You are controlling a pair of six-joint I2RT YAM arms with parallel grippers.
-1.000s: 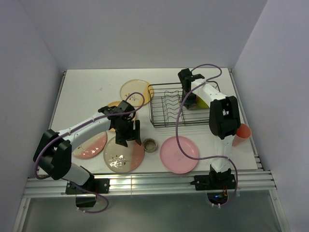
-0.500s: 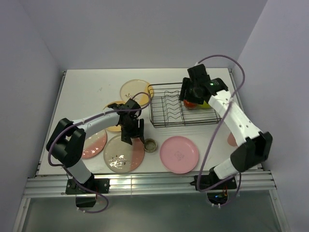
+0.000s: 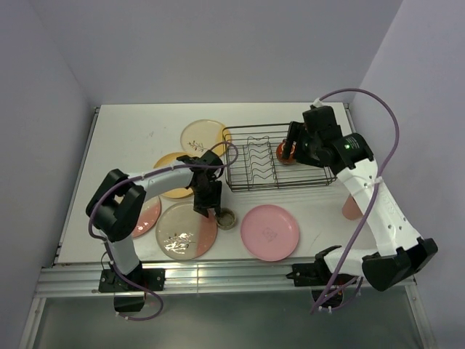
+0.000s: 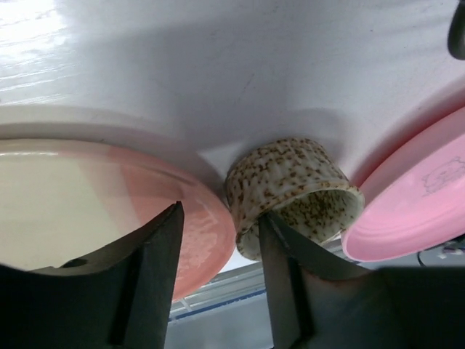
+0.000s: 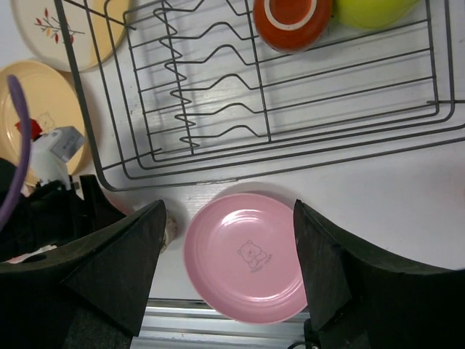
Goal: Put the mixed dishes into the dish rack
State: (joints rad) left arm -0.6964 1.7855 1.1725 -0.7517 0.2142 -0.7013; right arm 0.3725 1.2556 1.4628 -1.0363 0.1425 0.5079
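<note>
The small speckled cup [image 4: 290, 193] stands on the table between the cream-and-pink plate [image 4: 87, 211] and the pink plate [image 4: 414, 203]. My left gripper [image 4: 220, 214] is low at the cup [image 3: 227, 218], open. Its right finger [image 4: 280, 276] is at the cup's rim, and the near wall lies between the fingers. My right gripper [image 5: 229, 211] hangs open and empty high over the dish rack [image 5: 290, 138]. The dark red mug [image 5: 292, 18] and the lime bowl [image 5: 370, 9] sit in the rack's right half. In the top view the right gripper [image 3: 294, 145] hovers beside the mug [image 3: 283, 151].
On the table lie a pink plate [image 3: 270, 233], a cream-and-pink plate [image 3: 185, 233], a yellow-orange plate [image 3: 171, 185], a cream-and-yellow plate [image 3: 203, 134] and another pink-and-cream plate [image 3: 145, 218]. The salmon tumbler [image 3: 352, 207] stands right of the rack [image 3: 251, 182], behind the right arm.
My right gripper opened, left the red mug in the rack and rose to the right. The left gripper slid right to the small cup and its jaws narrowed.
</note>
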